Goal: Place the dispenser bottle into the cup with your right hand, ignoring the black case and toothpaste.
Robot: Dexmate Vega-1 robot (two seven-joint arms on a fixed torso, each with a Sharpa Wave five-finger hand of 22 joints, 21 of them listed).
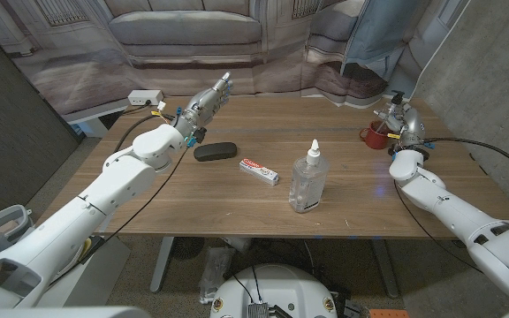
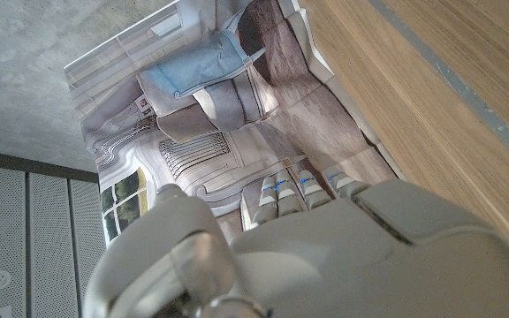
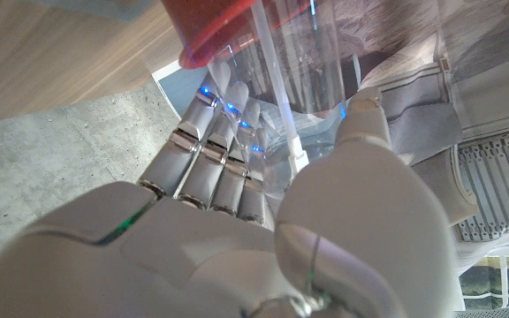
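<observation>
At the table's far right, my right hand (image 1: 399, 120) is at a red cup (image 1: 374, 136). In the right wrist view this hand (image 3: 237, 221) grips a clear dispenser bottle (image 3: 300, 71) with a thin tube inside it. The bottle's far end reaches the red cup's rim (image 3: 208, 35). Whether it is inside the cup I cannot tell. A second clear bottle (image 1: 307, 181) with a white nozzle stands upright at the table's middle, apart from both hands. My left hand (image 1: 203, 104) hangs above the far left of the table, fingers stretched out and holding nothing.
A black case (image 1: 215, 151) lies left of centre, just in front of my left hand. A toothpaste tube (image 1: 260, 170) lies between the case and the middle bottle. A backdrop printed with a sofa and curtains hangs behind the wooden table (image 1: 237, 212). A white box with cables sits beyond its far left corner.
</observation>
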